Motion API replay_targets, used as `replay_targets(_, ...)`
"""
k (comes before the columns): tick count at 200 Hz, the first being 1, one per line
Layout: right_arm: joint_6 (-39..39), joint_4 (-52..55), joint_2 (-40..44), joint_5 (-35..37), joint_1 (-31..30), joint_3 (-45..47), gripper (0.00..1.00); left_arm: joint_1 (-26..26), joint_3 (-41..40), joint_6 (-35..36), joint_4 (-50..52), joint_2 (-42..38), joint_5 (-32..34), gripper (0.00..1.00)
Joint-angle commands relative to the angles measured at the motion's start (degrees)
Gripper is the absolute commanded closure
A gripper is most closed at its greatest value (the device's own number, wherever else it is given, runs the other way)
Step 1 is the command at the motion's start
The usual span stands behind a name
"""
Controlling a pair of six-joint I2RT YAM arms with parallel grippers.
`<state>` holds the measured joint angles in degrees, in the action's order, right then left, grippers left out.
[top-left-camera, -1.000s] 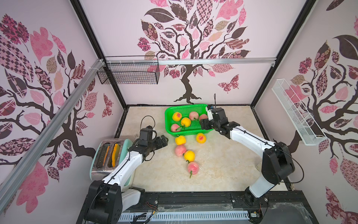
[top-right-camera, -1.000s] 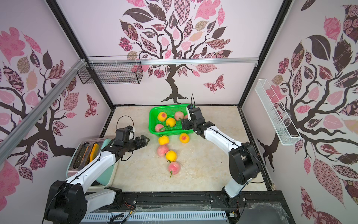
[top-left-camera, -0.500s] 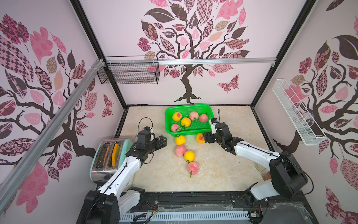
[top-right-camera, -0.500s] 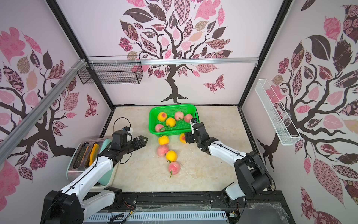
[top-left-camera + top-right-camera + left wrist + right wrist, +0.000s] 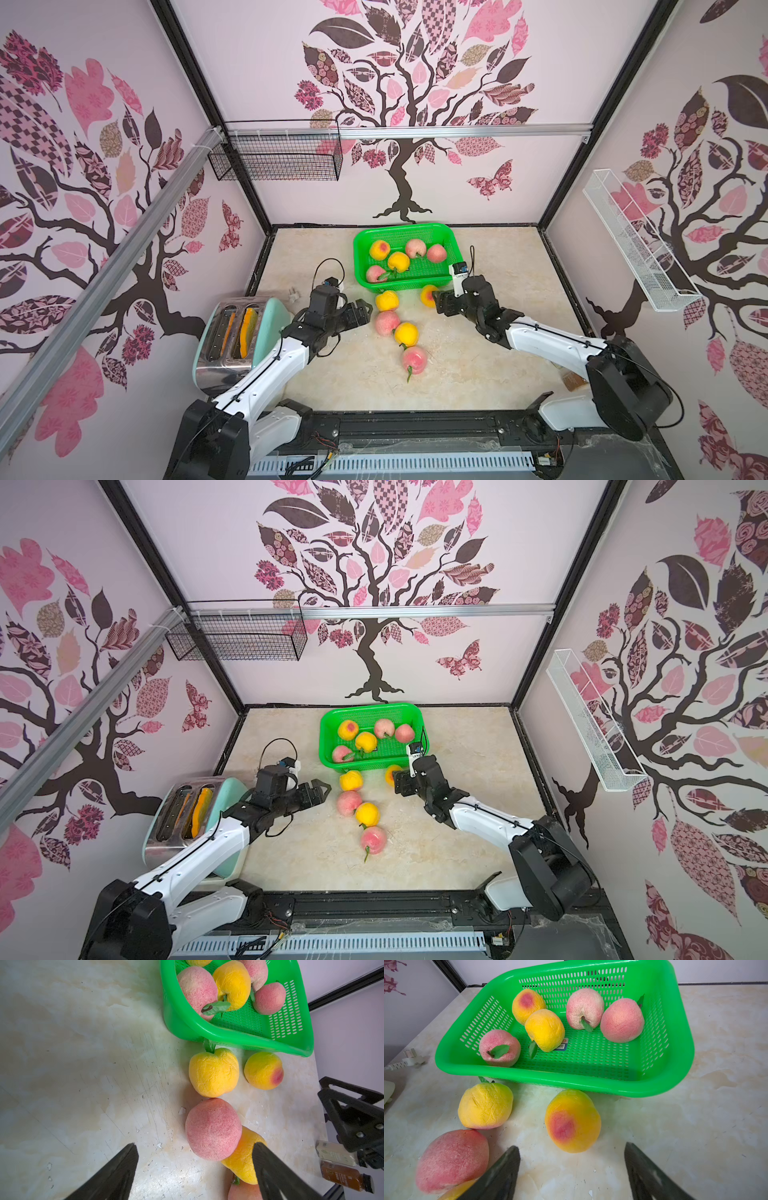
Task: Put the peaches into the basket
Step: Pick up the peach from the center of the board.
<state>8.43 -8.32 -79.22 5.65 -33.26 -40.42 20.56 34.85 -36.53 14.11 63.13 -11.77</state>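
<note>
The green basket stands at the back middle with several peaches inside. Several more peaches lie on the table in front of it, among them a yellow one, a pink one and a red-spotted yellow one. My left gripper is open and empty, low beside the pink peach, which sits just ahead of its fingertips. My right gripper is open and empty, with the red-spotted peach just in front of its jaws.
A mint and chrome toaster stands at the left by my left arm, a white plug behind it. A black wire basket and a white wire rack hang on the walls. Small bottles lie at the right edge.
My right gripper has come back out of the basket and a little down, still well above the table, behind the red-spotted peach. My left gripper has edged towards the row of peaches.
</note>
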Motion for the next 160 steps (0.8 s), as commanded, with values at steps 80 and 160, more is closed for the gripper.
replay_targets(80,1.2,-0.4,0.9,-0.3,-0.3,-0.2,0.19,0.7,-2.6,-11.3,-3.6,5.6,-4.5,0.11)
replay_targets(160,0.3,0.8,1.6,1.4,-0.3,-0.4,0.19,2.2,0.0,-14.1,-5.9,11.3,-8.3,0.11)
